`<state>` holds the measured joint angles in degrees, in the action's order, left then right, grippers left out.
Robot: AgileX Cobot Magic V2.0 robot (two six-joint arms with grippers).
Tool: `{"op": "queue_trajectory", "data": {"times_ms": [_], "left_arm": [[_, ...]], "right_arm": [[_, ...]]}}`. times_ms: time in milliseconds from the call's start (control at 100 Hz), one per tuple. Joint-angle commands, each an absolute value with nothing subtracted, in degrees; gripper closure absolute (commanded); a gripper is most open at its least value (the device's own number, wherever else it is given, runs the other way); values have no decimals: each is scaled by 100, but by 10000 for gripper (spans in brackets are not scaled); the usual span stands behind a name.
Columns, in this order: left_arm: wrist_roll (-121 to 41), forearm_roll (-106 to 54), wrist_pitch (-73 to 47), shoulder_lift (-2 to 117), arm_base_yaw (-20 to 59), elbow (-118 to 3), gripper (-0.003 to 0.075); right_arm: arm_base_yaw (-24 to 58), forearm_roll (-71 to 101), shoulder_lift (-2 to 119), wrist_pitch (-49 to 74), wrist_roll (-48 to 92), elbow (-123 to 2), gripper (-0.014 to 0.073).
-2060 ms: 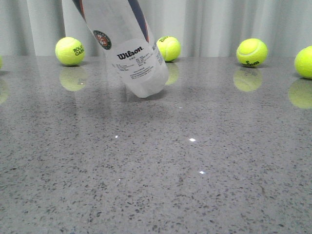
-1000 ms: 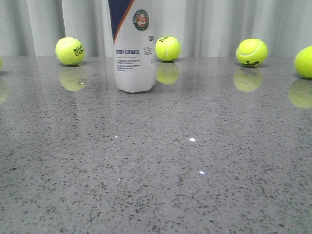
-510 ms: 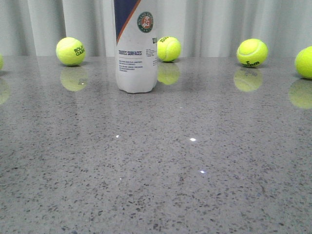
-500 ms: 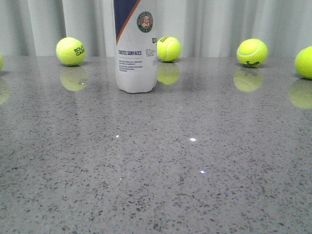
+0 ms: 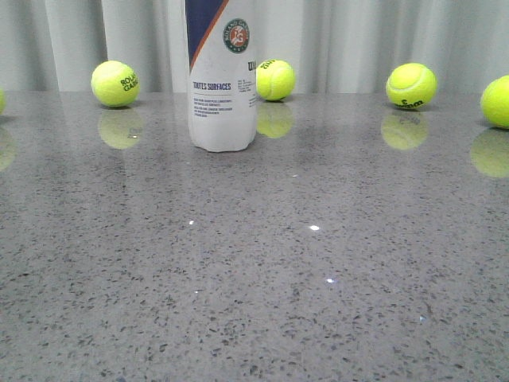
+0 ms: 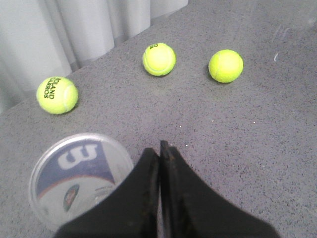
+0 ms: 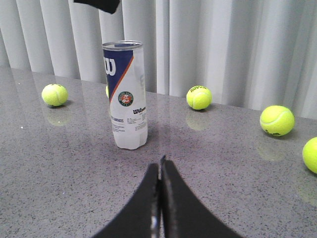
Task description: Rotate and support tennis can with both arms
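The tennis can (image 5: pixel 222 87) stands upright on the grey table, its top cut off by the front view's edge. It has a white label, a navy and orange band and a round logo. The right wrist view shows the whole can (image 7: pixel 126 94) with its silver rim, standing free. My left gripper (image 6: pixel 159 148) is shut and empty, high above the can's lid (image 6: pixel 79 173), beside it. A black piece of the left arm (image 7: pixel 97 5) shows above the can. My right gripper (image 7: pixel 160 166) is shut and empty, well above the table, short of the can.
Yellow tennis balls lie along the back by the white curtain: two left of the can (image 5: pixel 114 83), one just behind it (image 5: pixel 274 79), two at the right (image 5: pixel 410 85) (image 5: pixel 497 101). The grey speckled table (image 5: pixel 254 263) stretches toward the front.
The can was tilted two seconds ago; it swung upright and turned about its axis by one second ago. It has stood still since.
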<state>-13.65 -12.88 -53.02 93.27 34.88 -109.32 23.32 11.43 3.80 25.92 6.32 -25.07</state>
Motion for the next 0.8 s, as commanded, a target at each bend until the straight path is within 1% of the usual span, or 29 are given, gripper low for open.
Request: {"op": "queue_trajectory", "data": {"times_ms": [0, 180, 480, 570, 650, 790], "left_arm": [[-1377, -1409, -4510, 8642, 3528, -10477, 739], [-1377, -1409, -3623, 7636, 3528, -8975, 739], [-1377, -1409, -2877, 5981, 3528, -6671, 739], [-1377, -1422, -2975, 5524, 3528, -6099, 739], [-1377, -1303, -3386, 5178, 3504, -5715, 739], [-1377, -819, -3473, 4617, 3224, -5134, 739]], "right_arm": [[2294, 1136, 444, 2181, 657, -2634, 653], [2294, 1136, 444, 2181, 657, -2634, 653], [2294, 1136, 444, 2181, 657, -2634, 653], [2294, 1136, 444, 2181, 657, -2634, 653], [2294, 1136, 444, 2181, 657, -2634, 653], [2294, 1136, 444, 2181, 657, -2634, 653]]}}
